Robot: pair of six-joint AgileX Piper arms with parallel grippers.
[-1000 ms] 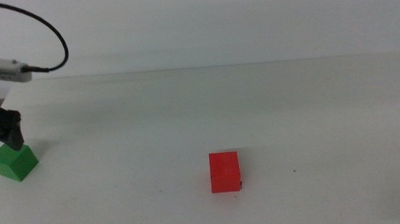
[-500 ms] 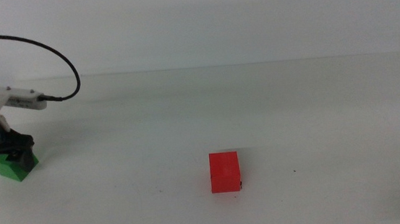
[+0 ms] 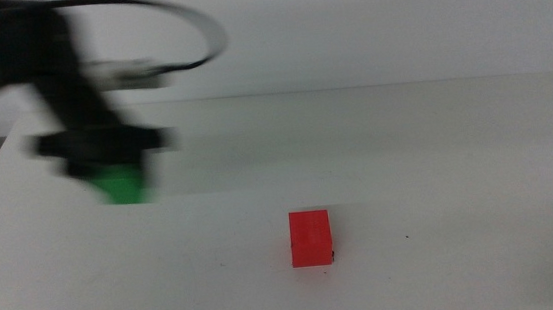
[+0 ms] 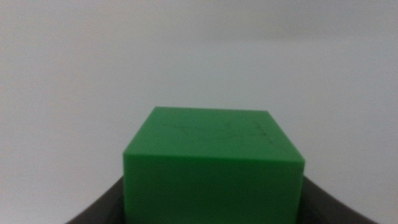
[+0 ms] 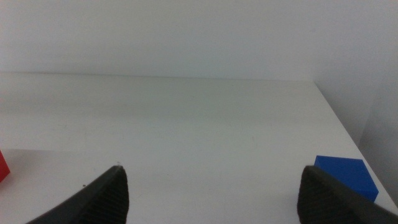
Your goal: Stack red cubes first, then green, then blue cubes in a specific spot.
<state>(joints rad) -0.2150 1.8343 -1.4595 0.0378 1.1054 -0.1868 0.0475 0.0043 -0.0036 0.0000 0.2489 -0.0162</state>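
Observation:
The red cube (image 3: 311, 237) sits on the white table near the front middle, with a small black tick at its lower right corner. My left gripper (image 3: 118, 174), blurred by motion, is shut on the green cube (image 3: 121, 183) and holds it above the table at the left of the middle. The left wrist view shows the green cube (image 4: 211, 165) filling the space between the jaws. My right gripper (image 5: 211, 186) is open and out of the middle view. The blue cube (image 5: 346, 177) lies on the table well beyond and below one of its fingers (image 5: 348, 196). The red cube's edge (image 5: 3, 167) also shows there.
A tiny black dot (image 3: 408, 237) marks the table right of the red cube. The table's far edge (image 3: 351, 88) meets a white wall. A cable (image 3: 185, 27) loops above the left arm.
My left gripper closed on the green cube at the far left, lifted it and is moving fast to the right toward the middle. The red cube has not moved.

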